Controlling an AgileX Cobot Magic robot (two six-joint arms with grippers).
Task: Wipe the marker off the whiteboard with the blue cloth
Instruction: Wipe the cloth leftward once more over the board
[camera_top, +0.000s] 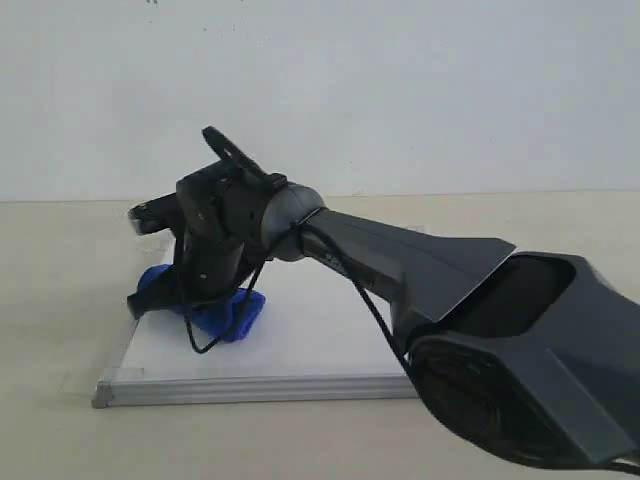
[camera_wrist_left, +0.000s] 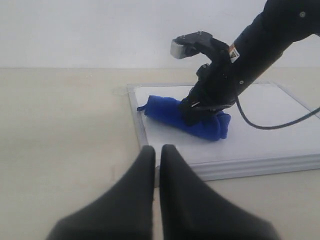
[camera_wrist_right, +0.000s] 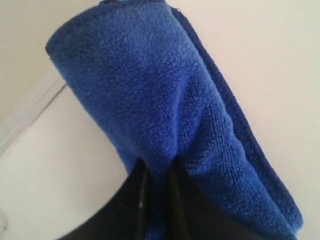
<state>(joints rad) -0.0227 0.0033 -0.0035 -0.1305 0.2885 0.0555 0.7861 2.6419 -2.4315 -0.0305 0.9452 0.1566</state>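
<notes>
Right hand (camera_wrist_left: 198, 113) tight on blue cloth (camera_wrist_left: 162, 110), atop whiteboard (camera_wrist_left: 260, 137)

The exterior view sits low, barely above the surface (camera_top: 60, 300), just off the near edge of the whiteboard (camera_top: 310, 335). It faces the far wall (camera_top: 420, 80), and the right arm (camera_top: 470, 290) looms large at near right. The left wrist view looks from out on the left, low over the left claw (camera_wrist_left: 157, 152) with its fingers pressed together, across a board corner to the right claw (camera_wrist_left: 200, 107) on the blue cloth (camera_wrist_left: 162, 110). Both views share board, cloth and that claw. The right wrist view is very close: the cloth fills most of it, with only a strip of the board's frame beside.
</notes>
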